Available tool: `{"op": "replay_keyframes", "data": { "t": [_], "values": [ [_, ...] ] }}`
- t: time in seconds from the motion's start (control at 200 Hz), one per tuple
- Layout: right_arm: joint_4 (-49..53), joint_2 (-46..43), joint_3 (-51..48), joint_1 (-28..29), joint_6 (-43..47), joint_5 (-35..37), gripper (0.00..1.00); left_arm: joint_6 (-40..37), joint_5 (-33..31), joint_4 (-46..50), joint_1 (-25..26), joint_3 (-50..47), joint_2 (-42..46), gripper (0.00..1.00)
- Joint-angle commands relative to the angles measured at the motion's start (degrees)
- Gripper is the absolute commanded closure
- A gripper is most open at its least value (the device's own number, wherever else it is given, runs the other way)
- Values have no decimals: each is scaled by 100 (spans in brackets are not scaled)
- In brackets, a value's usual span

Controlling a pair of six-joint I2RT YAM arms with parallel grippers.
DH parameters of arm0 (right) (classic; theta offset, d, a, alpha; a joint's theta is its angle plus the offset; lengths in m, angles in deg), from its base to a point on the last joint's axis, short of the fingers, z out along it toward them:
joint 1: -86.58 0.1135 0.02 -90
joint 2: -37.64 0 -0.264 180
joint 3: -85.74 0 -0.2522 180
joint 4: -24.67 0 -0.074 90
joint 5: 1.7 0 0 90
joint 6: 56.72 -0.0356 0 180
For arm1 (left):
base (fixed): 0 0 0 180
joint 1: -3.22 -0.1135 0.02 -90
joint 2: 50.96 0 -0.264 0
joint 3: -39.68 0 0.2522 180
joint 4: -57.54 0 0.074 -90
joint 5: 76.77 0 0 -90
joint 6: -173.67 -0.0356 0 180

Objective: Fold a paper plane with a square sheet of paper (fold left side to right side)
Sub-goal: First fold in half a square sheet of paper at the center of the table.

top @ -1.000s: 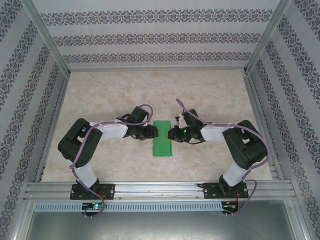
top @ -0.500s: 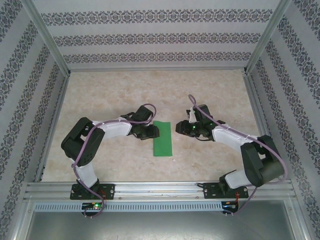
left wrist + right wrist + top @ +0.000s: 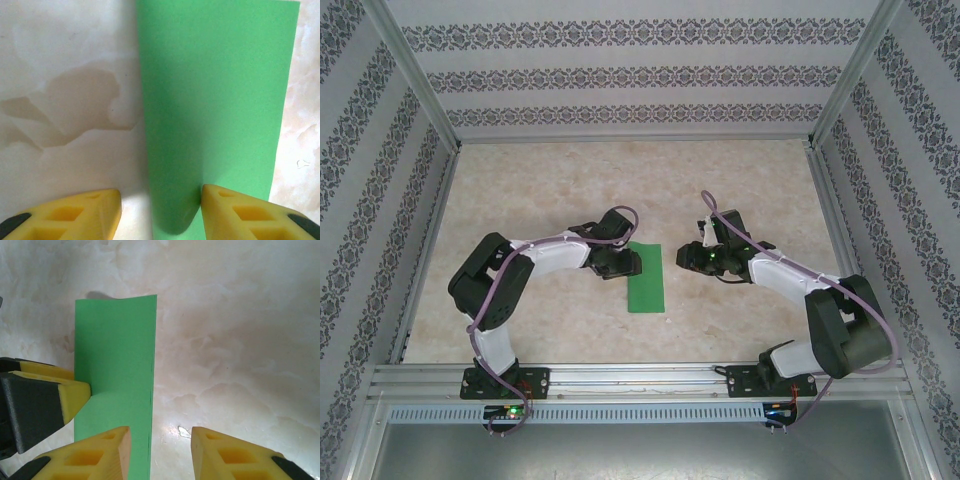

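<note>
Two grippers: the left gripper (image 3: 634, 265) and the right gripper (image 3: 687, 258) sit low over the table (image 3: 520, 180).
Paper: the square sheet of paper (image 3: 646, 277) lies flat between them, folded into a thin green strip.
Left gripper: its fingers are spread apart and hold nothing. The strip's left edge sits in the gap, and one finger (image 3: 240, 212) is over the green.
Right gripper: its fingers are spread too, with bare table in the gap. The strip is just off to its left.
Change: a second ago the right gripper was at the strip's right edge. Now it has backed away. The left gripper has stayed about where it was. The paper has not moved.
</note>
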Motion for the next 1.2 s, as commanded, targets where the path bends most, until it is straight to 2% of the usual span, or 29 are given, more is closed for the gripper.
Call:
{"op": "replay_keyframes", "data": {
  "t": [0.0,1.194],
  "values": [
    [73,-49,-77,-72,107,47,63,-5,149,-666,345,-114,-864,52],
    [-13,18,-95,-33,133,-190,64,-34,199,-458,433,143,-1136,51]
  ]
}}
